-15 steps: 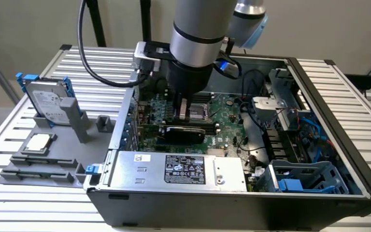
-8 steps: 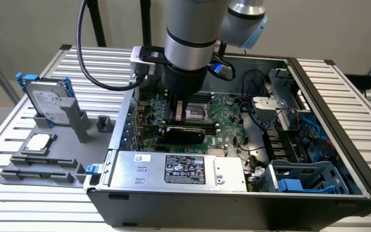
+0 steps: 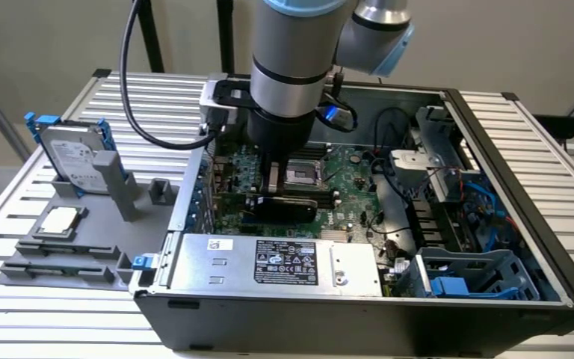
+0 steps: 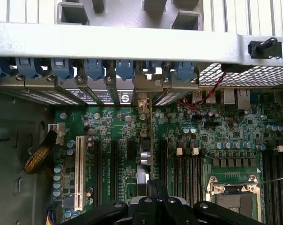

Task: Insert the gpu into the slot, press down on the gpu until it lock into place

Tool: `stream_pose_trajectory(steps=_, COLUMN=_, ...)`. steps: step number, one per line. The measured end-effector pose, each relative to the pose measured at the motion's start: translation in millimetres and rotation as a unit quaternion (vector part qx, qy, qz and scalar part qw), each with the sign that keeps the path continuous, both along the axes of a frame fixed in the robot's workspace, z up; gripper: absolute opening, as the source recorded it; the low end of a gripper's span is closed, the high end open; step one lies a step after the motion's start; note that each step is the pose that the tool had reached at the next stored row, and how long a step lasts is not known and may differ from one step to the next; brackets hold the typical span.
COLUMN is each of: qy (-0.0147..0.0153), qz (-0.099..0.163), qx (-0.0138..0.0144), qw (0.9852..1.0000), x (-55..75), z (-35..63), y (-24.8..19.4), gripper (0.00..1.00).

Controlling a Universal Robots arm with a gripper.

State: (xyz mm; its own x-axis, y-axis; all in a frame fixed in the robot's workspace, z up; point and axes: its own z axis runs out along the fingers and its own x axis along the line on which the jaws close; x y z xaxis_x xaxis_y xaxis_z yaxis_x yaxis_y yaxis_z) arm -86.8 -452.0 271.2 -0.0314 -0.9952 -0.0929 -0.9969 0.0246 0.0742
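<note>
Gripper (image 3: 280,193) grasps the gpu (image 3: 289,208) by its upper edge, inside the case (image 3: 486,142), low over the motherboard (image 3: 352,168). The card seems to be at the slot and hides it. Whether it is locked cannot be told, so pressing probably remains.

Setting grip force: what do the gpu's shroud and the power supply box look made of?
The gpu: matte black with no glints, so probably a plastic shroud. The power supply box: bare sheet metal, likely steel, going by its silvery, dull sheen and folded edges.
</note>
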Motion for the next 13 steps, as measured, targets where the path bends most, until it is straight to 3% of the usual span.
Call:
stream_pose_trajectory(steps=8, qy=-0.0006, qz=0.000, qx=-0.0043, qw=1.0000, x=-0.4, z=-8.3, y=0.4, gripper=0.11)
stream_pose_trajectory(steps=11, qy=-0.0014, qz=0.000, qx=-0.0033, qw=1.0000, x=-0.3, z=-1.7, y=1.0, gripper=0.11)
stream_pose_trajectory(steps=13, qy=-0.0008, qz=0.000, qx=-0.0049, qw=1.0000, x=-0.5, z=8.0, y=0.5, gripper=0.11)
